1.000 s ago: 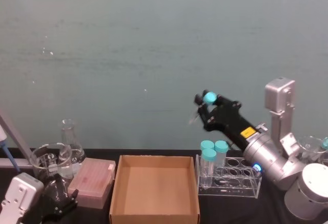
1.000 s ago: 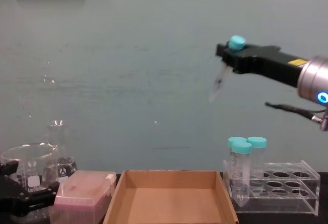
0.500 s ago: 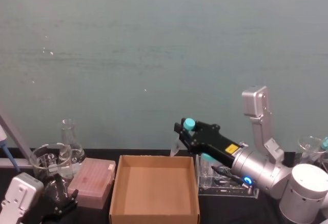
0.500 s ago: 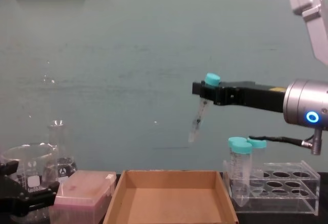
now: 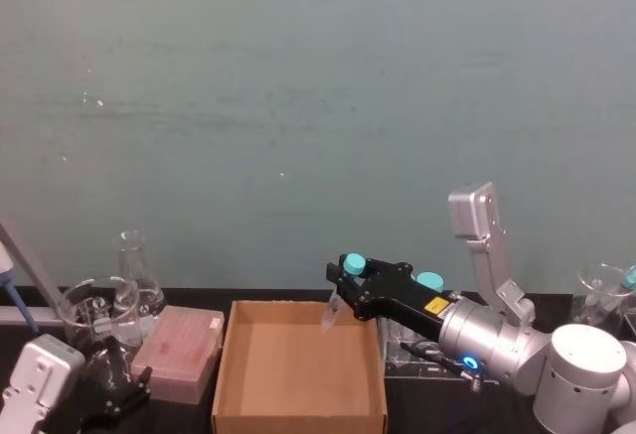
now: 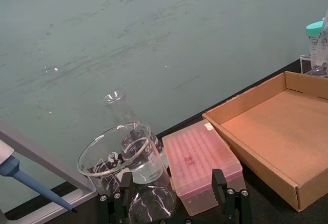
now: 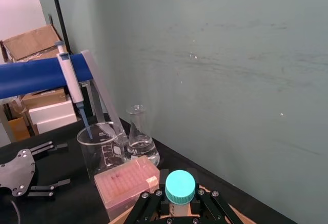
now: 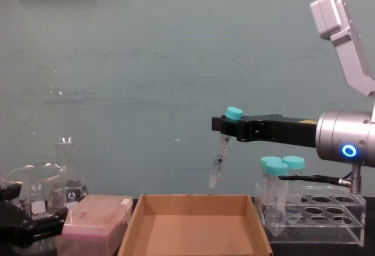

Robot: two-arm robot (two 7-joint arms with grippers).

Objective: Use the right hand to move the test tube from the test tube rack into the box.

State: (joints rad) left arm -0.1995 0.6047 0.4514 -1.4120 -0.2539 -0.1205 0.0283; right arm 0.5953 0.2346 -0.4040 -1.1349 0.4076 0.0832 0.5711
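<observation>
Over the box (image 8: 132, 228), the right end effector (image 8: 225, 126) has dropped from above the test tube rack (image 8: 328, 210), pinching the tilted test tube (image 8: 218, 161), nearly ready for release.

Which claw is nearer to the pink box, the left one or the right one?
Left. The left claw sits close beside the pink box; the right claw holds a tube above the cardboard box.
</observation>
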